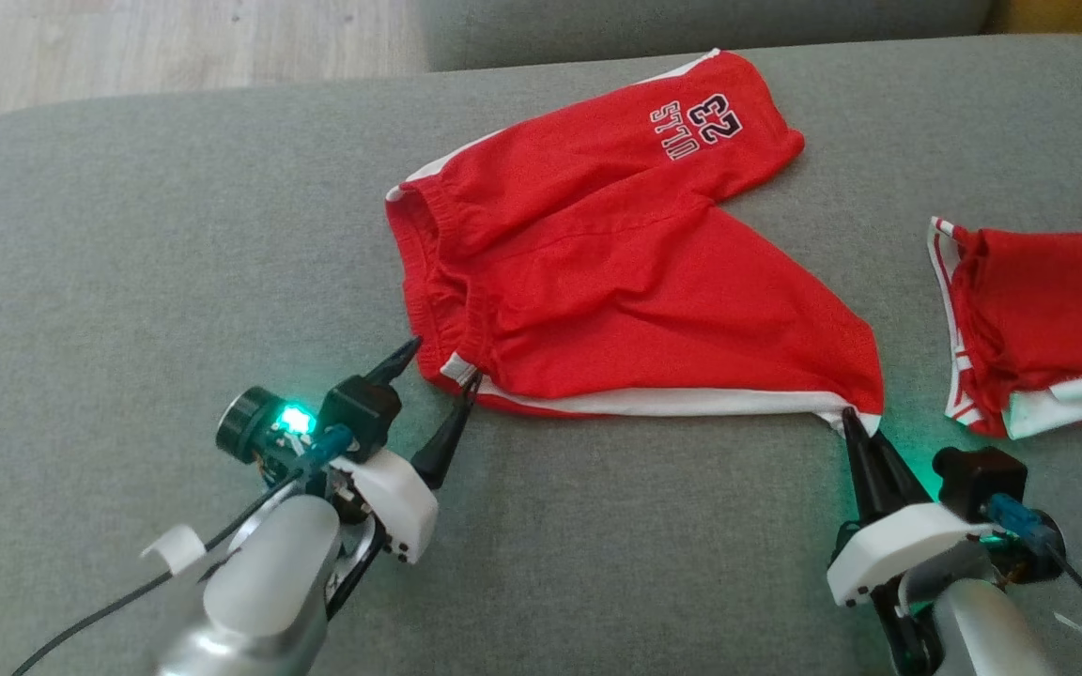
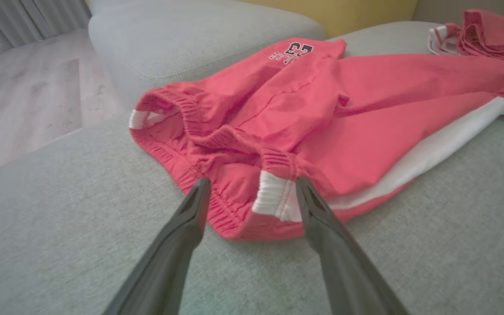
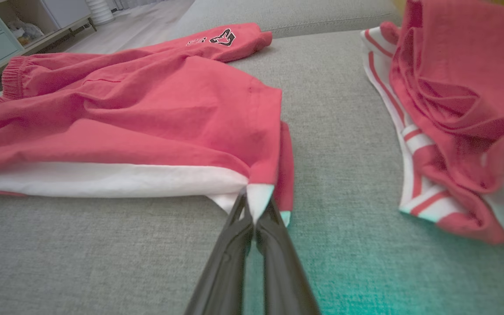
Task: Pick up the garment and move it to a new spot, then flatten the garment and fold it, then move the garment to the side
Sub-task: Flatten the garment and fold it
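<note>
Near the front edge of the grey sofa cushion (image 1: 128, 310), the left fingers (image 1: 447, 437) are held wide apart astride the near waistband corner (image 2: 274, 192) of the red shorts (image 1: 616, 282), while the right fingers (image 3: 234, 245) are pressed together, clamped on the white-tipped hem corner of the near leg. The shorts are spread, wrinkled, about the cushion's middle, a white side stripe (image 1: 672, 402) stretched along their near edge between those corners. A second red-and-white garment (image 1: 1048, 300) is bunched at the right edge. Farther back, the other leg is angled toward the far edge, its printed number and lettering (image 1: 696, 127) seen sideways.
</note>
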`<state>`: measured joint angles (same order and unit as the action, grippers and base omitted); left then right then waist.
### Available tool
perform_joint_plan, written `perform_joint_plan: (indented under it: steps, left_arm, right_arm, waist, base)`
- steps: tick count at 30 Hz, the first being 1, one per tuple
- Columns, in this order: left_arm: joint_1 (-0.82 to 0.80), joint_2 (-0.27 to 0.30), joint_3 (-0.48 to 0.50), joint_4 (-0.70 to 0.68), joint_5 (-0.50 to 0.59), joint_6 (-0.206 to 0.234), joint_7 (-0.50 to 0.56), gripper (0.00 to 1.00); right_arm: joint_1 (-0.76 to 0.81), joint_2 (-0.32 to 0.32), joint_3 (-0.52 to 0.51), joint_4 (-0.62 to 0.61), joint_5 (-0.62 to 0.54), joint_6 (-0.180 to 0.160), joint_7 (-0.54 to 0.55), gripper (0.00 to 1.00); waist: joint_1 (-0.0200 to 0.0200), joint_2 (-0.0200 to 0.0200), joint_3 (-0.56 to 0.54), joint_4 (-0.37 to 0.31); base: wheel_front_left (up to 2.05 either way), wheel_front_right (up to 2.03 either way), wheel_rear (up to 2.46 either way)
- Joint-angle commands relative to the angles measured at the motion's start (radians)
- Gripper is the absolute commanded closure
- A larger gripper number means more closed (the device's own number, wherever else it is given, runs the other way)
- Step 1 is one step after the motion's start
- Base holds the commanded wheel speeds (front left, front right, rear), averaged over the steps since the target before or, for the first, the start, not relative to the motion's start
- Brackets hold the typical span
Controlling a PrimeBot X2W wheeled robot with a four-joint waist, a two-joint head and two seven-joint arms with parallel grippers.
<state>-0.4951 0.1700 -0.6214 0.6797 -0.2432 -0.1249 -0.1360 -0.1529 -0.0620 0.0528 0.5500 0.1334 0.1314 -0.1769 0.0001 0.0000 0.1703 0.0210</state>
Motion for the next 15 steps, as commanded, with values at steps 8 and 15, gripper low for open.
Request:
perform_joint_plan:
  steps: [8,15]
  left_arm:
    - [-0.105,0.071,-0.118,0.026,-0.121,-0.006,0.003,0.0]
    - [-0.141,0.08,-0.176,0.056,-0.175,-0.006,-0.007,0.0]
  right_arm:
    - [-0.042,0.005,0.033,-0.014,0.001,-0.001,-0.013,1.0]
    - [-0.054,0.008,0.044,-0.004,-0.001,-0.001,-0.018,1.0]
  waist:
    - [-0.0001,0.0,0.015,-0.024]
    - [-0.0001,0.0,0.024,-0.032]
  base:
    - [0.0,0.0,0.0]
    - [0.0,0.0,0.0]
